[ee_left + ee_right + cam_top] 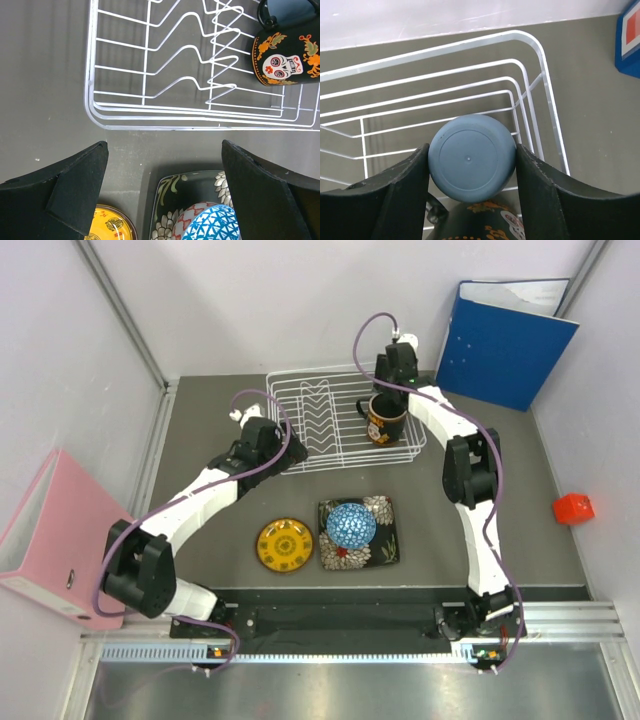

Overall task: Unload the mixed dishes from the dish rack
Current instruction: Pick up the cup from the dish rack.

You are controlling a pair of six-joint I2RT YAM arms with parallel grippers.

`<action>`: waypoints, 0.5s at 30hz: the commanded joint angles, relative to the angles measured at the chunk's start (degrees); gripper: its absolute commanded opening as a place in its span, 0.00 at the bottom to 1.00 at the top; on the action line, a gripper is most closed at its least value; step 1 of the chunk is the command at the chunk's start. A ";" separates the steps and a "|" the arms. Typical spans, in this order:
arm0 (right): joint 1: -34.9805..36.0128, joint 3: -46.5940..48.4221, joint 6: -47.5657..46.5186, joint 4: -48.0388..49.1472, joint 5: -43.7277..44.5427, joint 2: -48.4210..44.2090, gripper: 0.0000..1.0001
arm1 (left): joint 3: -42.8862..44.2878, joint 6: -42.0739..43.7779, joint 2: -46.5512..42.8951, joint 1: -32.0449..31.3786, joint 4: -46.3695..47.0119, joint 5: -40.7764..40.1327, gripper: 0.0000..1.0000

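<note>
While the small light blue cup (471, 157) stood upside down in the far right corner of the dish rack (90, 65), my right claw (471, 150) had one finger pressed on each side of it. So I was clamped on the cup. I could not tell if it was off the wires or not.

Just beside the cup was the dark mug (287, 55) with the skull picture. It stood in the rack too. I saw no other dish in there.

My left claw (164, 145) was spread wide apart and held nothing. It hung over the bench (425, 540), just in front of the near rim of the rack.

Out on the bench lay the black square plate (383, 540) with flowers on it. The blue mosaic bowl (351, 525) sat on top of that plate. The small yellow plate (284, 545) lay just beside them, not touching.

I think the job was more than half done. Three dishes were out of the rack. Two were left in it, the cup in my grip and the mug.
</note>
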 commanded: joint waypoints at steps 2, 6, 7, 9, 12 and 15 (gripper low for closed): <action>0.70 -2.70 1.07 2.31 1.42 -2.52 0.24 | 1.20 0.10 -0.04 -0.06 1.34 -0.82 0.99; 0.71 -3.59 0.72 3.02 2.30 -4.63 0.12 | 1.11 0.01 -0.22 -0.06 1.52 -0.82 0.99; 0.71 -3.76 0.63 3.10 2.48 -5.07 0.06 | 1.11 0.01 -0.22 -0.06 1.52 -0.82 0.99; 0.71 -4.29 0.63 3.28 2.74 -6.48 0.03 | 1.11 0.01 -0.31 -0.06 1.52 -0.99 0.99; 0.71 -6.22 0.63 4.33 2.92 -9.46 0.01 | 1.11 0.10 -0.39 -0.06 1.52 -1.17 0.99; 0.71 -9.82 0.72 7.05 3.10 -13.42 0.00 | 1.55 0.63 -0.66 -0.06 1.17 -2.22 0.99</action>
